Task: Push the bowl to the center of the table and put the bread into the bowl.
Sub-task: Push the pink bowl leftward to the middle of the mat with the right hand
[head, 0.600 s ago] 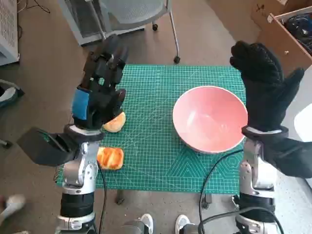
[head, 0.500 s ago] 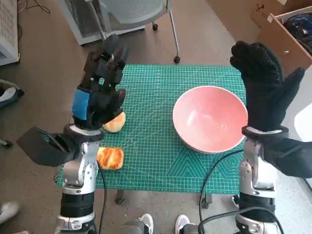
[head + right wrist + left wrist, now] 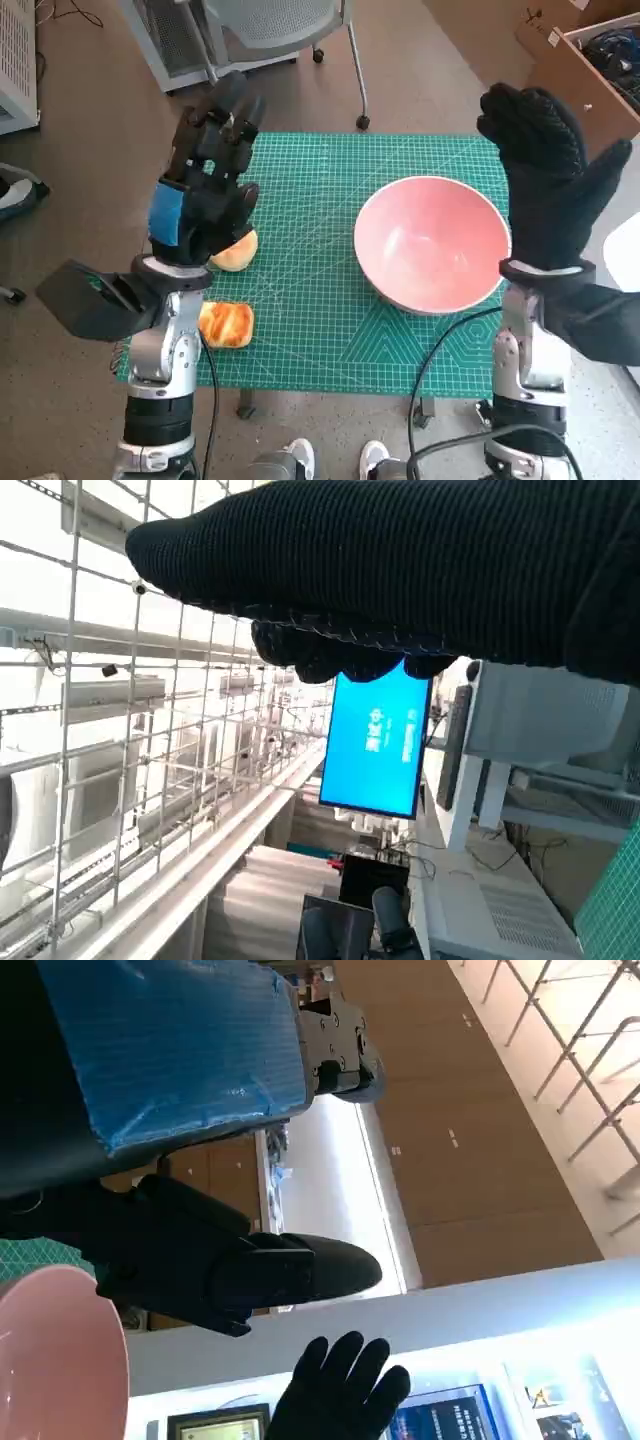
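— How do the fingers stand?
— Both hands are raised, fingers spread, holding nothing: the left hand (image 3: 205,185) over the mat's left side, the right hand (image 3: 548,178) beyond the bowl's right edge.
— And the task's things?
— The pink bowl (image 3: 432,243) sits right of centre on the green mat (image 3: 310,300); two pieces of bread lie at the left, one (image 3: 237,252) half under the left hand, the other (image 3: 226,324) nearer.

Bare green mat (image 3: 310,200) lies open between bread pieces (image 3: 227,322) and bowl (image 3: 432,243)
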### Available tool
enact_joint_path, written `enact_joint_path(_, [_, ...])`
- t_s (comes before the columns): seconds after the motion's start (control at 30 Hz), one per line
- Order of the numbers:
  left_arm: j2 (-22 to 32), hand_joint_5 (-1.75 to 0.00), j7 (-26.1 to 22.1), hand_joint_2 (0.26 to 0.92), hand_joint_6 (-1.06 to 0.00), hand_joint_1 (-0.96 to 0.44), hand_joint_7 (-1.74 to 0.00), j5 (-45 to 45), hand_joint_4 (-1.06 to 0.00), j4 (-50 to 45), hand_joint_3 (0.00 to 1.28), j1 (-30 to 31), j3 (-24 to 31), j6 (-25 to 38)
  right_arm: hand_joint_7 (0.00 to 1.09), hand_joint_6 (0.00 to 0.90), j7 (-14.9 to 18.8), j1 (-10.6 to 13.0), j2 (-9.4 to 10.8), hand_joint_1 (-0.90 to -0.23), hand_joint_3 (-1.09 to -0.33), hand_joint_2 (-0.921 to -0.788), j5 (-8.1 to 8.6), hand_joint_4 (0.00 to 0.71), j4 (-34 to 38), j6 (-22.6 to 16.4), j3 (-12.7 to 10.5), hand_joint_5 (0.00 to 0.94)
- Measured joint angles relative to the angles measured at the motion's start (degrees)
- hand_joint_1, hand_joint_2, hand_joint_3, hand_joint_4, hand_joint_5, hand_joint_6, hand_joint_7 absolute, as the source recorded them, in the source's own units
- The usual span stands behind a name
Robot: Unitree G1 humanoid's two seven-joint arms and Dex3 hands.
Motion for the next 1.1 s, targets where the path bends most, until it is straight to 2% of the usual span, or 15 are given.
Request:
enact_joint_path(0.23, [-0.1, -0.20, 0.0, 0.874, 0.00, -0.60, -0.55, 0.1, 0.00, 0.0, 0.42, 0.0, 0.0, 0.0, 0.53, 0.151, 0.4, 0.3, -0.3, -0.516, -0.568, -0.921, 0.05, 0.333, 0.2, 0.0, -0.8, 0.001])
enact_joint_path(0.37, [-0.2, -0.20, 0.0, 0.874, 0.00, -0.60, -0.55, 0.2, 0.00, 0.0, 0.42, 0.0, -0.1, 0.0, 0.51, 0.166, 0.8, 0.7, -1.2, -0.519, -0.559, -0.921, 0.21, 0.333, 0.7, -0.2, -1.7, 0.001])
enact_joint_path(0.53, [-0.3, -0.19, 0.2, 0.874, 0.00, -0.60, -0.55, 0.2, 0.00, 0.0, 0.42, 0.1, -0.1, 0.0, 0.42, 0.223, 2.6, 0.8, -2.8, -0.523, -0.541, -0.921, 1.88, 0.335, 4.3, -1.6, -4.2, 0.000])
enact_joint_path(0.8, [-0.5, -0.19, 0.5, 0.873, 0.00, -0.59, -0.55, 0.4, 0.00, 0.0, 0.42, 0.2, -0.1, 0.0, 0.39, 0.257, 4.1, 0.1, -5.1, -0.508, -0.531, -0.921, 4.06, 0.330, 13.4, -4.7, -8.9, 0.000])
enact_joint_path(1.1, [-1.0, -0.19, 0.9, 0.874, 0.00, -0.61, -0.52, 0.7, 0.00, 0.0, 0.42, 0.3, -0.7, -0.1, 0.37, 0.235, 4.1, -3.8, -7.4, -0.493, -0.541, -0.921, 4.56, 0.285, 29.2, -10.1, -13.2, 0.000])
